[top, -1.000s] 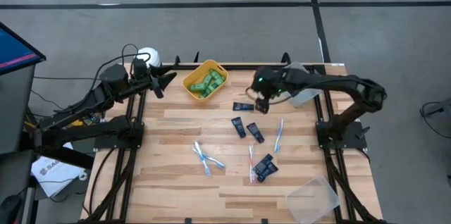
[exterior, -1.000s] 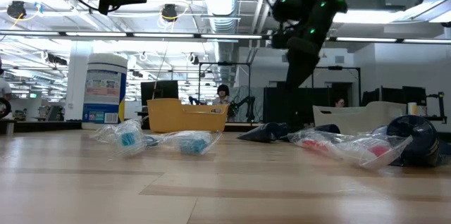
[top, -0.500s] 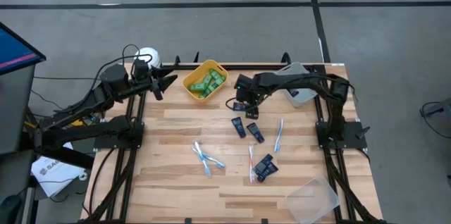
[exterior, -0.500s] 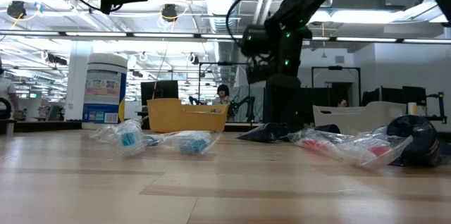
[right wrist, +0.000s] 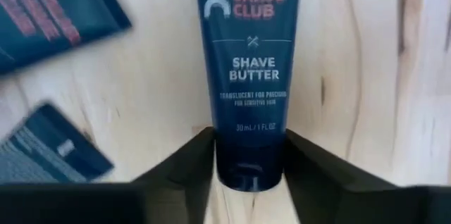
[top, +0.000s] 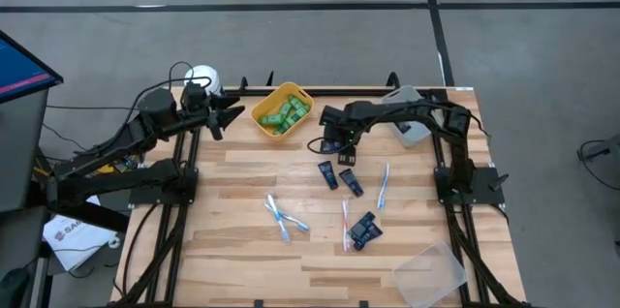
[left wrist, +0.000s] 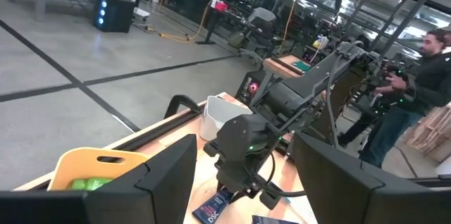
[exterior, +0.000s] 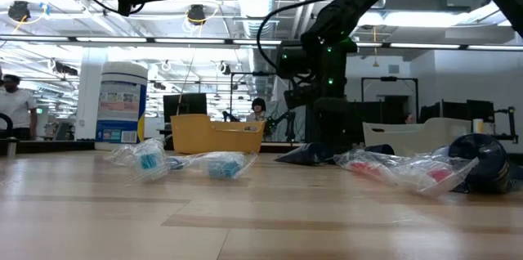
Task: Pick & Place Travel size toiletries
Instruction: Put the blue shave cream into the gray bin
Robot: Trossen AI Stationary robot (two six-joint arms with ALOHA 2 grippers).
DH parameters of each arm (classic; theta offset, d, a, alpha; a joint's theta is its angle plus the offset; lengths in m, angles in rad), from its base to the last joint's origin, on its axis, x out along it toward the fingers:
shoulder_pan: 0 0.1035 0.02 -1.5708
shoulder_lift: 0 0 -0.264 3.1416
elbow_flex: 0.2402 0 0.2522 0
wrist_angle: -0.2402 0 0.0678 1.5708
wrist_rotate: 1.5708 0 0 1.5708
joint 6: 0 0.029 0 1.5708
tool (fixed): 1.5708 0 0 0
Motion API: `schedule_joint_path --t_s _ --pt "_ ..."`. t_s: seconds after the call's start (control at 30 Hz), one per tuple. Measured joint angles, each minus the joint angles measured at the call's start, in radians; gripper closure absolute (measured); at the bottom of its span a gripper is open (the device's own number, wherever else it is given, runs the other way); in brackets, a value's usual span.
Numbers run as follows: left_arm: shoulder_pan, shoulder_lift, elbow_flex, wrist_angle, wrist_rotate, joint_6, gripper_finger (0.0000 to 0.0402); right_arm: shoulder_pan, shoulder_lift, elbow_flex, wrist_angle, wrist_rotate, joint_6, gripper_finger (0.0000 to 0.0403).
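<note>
Even, diffuse light covers the bench (top: 242,250) in the high view; shadows under the arms are faint and soft-edged, and the grey floor around it is flat and dull. In the low view the room beyond is bright, with long ceiling light strips (exterior: 163,41) glaring white, so the raised arms read as near silhouettes. The near bench surface there is soft, out of focus. The clear wrappers on the toothbrushes (exterior: 221,164) catch small highlights. In the right wrist view the navy tube (right wrist: 250,69) is well lit, its lettering slightly blurred; the dark fingers (right wrist: 176,175) are close and indistinct.
</note>
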Motion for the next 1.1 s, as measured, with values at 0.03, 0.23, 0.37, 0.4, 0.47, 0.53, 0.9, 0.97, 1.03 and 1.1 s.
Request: schedule_joint_path --t_s 0.03,0.23,0.37,0.4,0.47,0.53,0.9,0.97,1.03,1.1 --pt "0.000 0.000 0.000 0.000 0.000 0.000 0.0170 -0.002 0.000 0.000 -0.011 0.000 0.000 0.0271" --pt "0.000 0.000 0.000 0.000 0.000 0.000 0.0169 -0.002 -0.007 0.000 -0.025 0.000 0.003 0.0291" --pt "0.000 0.000 0.000 0.000 0.000 0.000 0.0169 -0.006 -0.068 -0.001 -0.039 0.000 0.025 0.0291" --pt "0.000 0.000 0.000 0.000 0.000 0.000 0.0169 -0.010 -0.098 -0.001 -0.042 -0.001 0.028 0.0291" --pt "0.000 0.000 0.000 0.000 0.000 0.000 0.0169 -0.024 -0.171 -0.001 -0.041 -0.001 0.032 0.0291" --pt "0.000 0.000 0.000 0.000 0.000 0.000 0.0170 -0.050 -0.255 0.000 -0.042 0.000 0.058 0.0291" --pt "0.000 0.000 0.000 0.000 0.000 0.000 0.0170 -0.323 -0.558 0.000 -0.322 0.283 0.327 0.0291" --pt "0.000 0.000 0.000 0.000 0.000 0.000 0.0169 -0.370 -0.575 -0.017 -0.348 0.308 0.348 0.0291" --pt "0.000 0.000 0.000 0.000 0.000 0.000 0.0170 -0.405 -0.583 -0.059 -0.351 0.314 0.357 0.0291" --pt "0.000 0.000 0.000 0.000 0.000 0.000 0.0170 -0.437 -0.584 -0.114 -0.348 0.314 0.362 0.0291"
